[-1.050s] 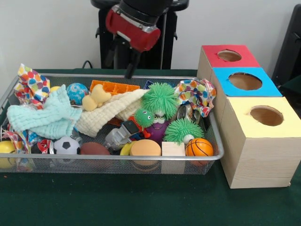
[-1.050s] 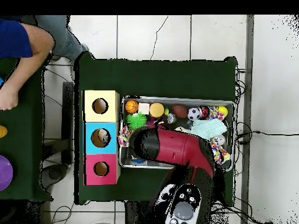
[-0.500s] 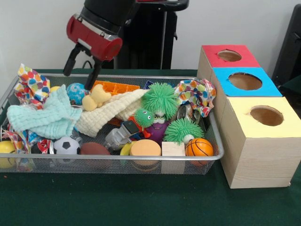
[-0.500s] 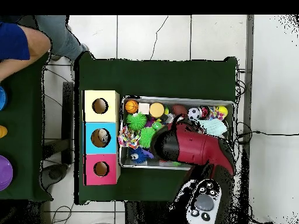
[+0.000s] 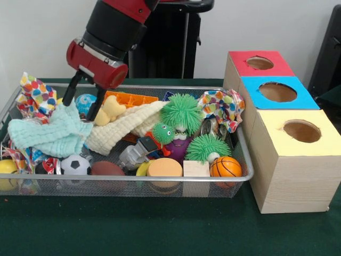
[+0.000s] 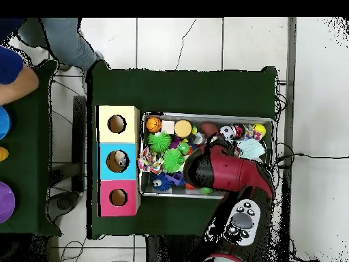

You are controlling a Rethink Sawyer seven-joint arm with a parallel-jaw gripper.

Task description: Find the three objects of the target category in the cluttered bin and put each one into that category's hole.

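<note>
1. I am hanging my gripper (image 5: 81,101) open and empty over the far left part of the bin (image 5: 242,160), one finger on each side of the blue ball (image 5: 86,102), with the mint cloth (image 5: 50,130) just below.
2. I judge I am in the search-and-reach step: nothing is gripped yet, and I cannot tell which category is the target.
3. If balls are wanted, candidates are lying in the bin: the blue ball under me, the soccer ball (image 5: 74,164) and the basketball (image 5: 225,166) along the near rim.
4. Next I am moving down and left, fingers going toward the cloth and away from the yellow duck (image 5: 109,111) beside the ball.
5. The front view is showing my fingers and the clutter; overhead my arm (image 6: 221,170) is covering that spot, yet only there something is showing inside the blue box (image 6: 118,161), plus a person's arm (image 6: 15,75) at the left edge.
</note>
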